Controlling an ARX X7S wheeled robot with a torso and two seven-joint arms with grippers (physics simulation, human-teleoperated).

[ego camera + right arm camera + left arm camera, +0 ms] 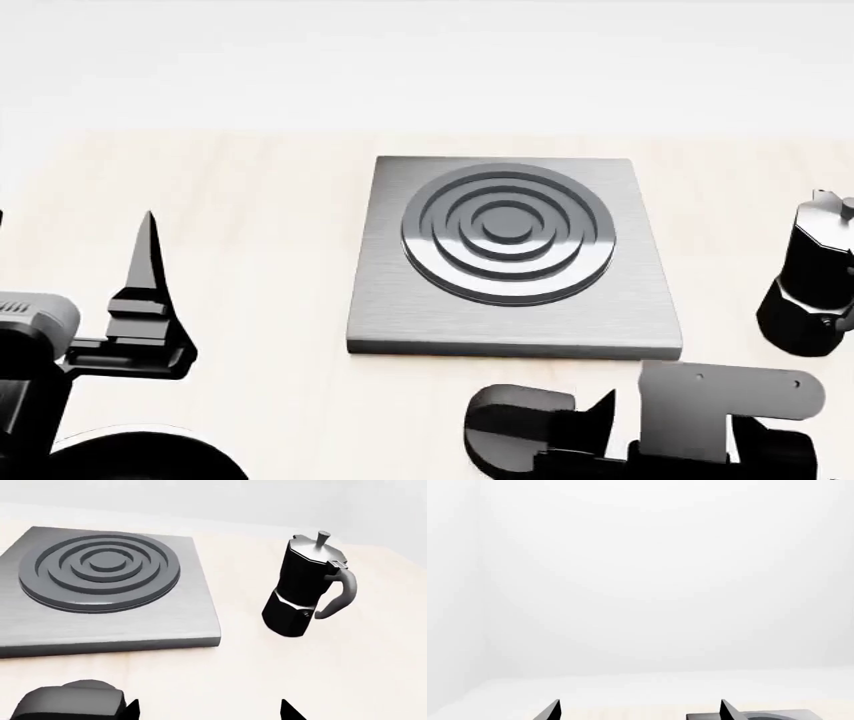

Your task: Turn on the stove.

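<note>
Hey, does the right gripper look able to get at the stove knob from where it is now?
Probably yes: the right gripper is open, the knob sits just beside it, nothing between them.
</note>
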